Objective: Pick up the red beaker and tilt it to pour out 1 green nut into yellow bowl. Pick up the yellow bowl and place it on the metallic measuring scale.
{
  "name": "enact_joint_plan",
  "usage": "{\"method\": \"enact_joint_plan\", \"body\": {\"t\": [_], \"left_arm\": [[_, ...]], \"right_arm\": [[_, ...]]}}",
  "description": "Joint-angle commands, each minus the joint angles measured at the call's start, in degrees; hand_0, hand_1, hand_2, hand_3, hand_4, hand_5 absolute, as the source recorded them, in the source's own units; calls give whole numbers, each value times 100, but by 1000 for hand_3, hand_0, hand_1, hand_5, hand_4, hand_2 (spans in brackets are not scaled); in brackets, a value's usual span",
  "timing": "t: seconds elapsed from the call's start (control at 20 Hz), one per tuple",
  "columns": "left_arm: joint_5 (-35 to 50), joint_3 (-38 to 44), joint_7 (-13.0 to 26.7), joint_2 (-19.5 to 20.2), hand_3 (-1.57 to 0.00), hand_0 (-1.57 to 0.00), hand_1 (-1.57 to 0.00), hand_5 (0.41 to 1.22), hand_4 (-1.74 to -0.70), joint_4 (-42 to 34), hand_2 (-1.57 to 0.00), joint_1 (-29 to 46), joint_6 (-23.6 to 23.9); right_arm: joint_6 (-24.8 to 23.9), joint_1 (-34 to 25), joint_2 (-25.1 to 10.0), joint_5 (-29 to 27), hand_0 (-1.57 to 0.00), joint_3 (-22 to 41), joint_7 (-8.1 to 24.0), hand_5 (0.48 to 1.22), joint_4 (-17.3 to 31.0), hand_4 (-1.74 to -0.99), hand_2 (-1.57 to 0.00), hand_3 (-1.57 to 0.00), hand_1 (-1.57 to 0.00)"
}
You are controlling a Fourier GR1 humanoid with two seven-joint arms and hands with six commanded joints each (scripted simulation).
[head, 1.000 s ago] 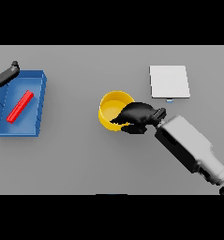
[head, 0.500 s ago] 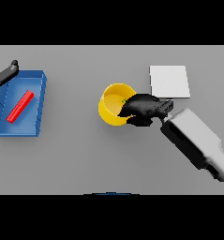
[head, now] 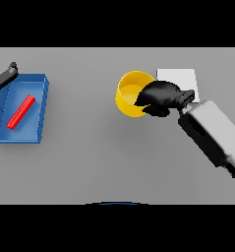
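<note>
Your right hand (head: pixel 159 97) grips the yellow bowl (head: pixel 131 93): fingers curled over its 3 o'clock rim, beside the scale (head: pixel 180 79).

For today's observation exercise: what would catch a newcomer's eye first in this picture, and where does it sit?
The yellow bowl stands out first, right of centre, with the dark right hand curled over its right rim, just left of the pale scale. Next comes the blue tray at the far left, holding a red beaker lying slantwise. The left hand shows at the tray's upper left corner.
</note>
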Motion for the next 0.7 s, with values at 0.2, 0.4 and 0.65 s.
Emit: {"method": "enact_joint_plan", "body": {"t": [0.2, 0.4, 0.65], "left_arm": [[73, 43, 16, 50, 1, 1, 1, 754, -799, -58, 1, 16, -58], [64, 52, 32, 53, 1, 1, 1, 754, -801, 25, 1, -7, -99], [101, 56, 168, 90, 1, 1, 1, 755, -812, -174, 1, 63, 31]], "right_arm": [[-237, -264, -232, 111, -1538, -178, -21, 1221, 522, -1726, -1569, -1406, -1559], [-453, -450, -394, 213, -1557, -308, -66, 1221, 1067, -1724, -1570, -1342, -1566], [-729, -600, -415, 291, -1567, -374, -333, 1221, 1739, -1726, -1571, -1376, -1533]]}}
